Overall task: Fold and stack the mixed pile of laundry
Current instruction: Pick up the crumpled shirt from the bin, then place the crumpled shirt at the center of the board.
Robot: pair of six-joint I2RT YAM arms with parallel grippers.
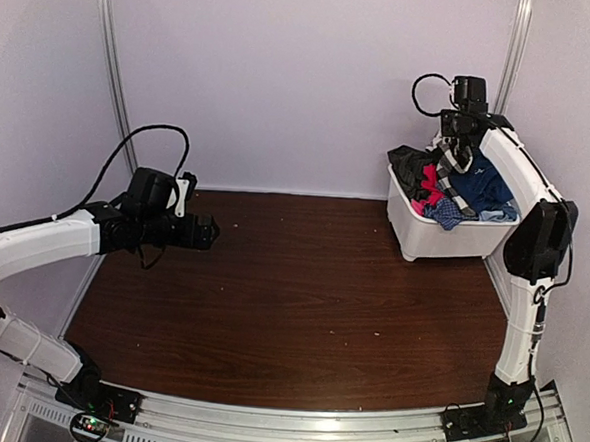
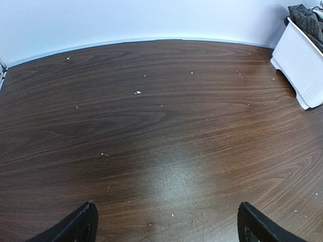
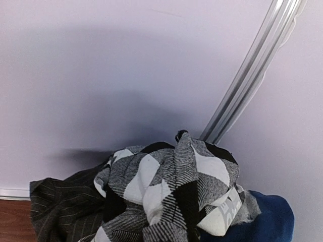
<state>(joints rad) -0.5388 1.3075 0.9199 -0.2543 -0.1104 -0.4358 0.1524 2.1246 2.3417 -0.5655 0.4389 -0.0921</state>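
The mixed laundry pile (image 1: 447,185) fills the white bin (image 1: 444,240) at the back right. My right gripper (image 1: 459,154) hangs over it, shut on the black-and-white checked shirt (image 3: 166,186). The shirt is bunched up to a peak at the fingertips (image 3: 180,135), which it mostly hides. Next to the shirt lie a navy blue piece (image 3: 270,222) and a dark grey striped garment (image 3: 65,206). Red/pink cloth (image 1: 429,186) and light blue plaid (image 1: 446,214) show in the top view. My left gripper (image 1: 212,232) hovers over the table's left side, open and holding nothing (image 2: 169,227).
The brown wooden table (image 1: 300,301) carries small white specks (image 2: 138,92). The bin's white wall (image 2: 303,60) appears at the right edge of the left wrist view. White walls close the back and both sides. A metal post (image 3: 252,70) rises behind the bin.
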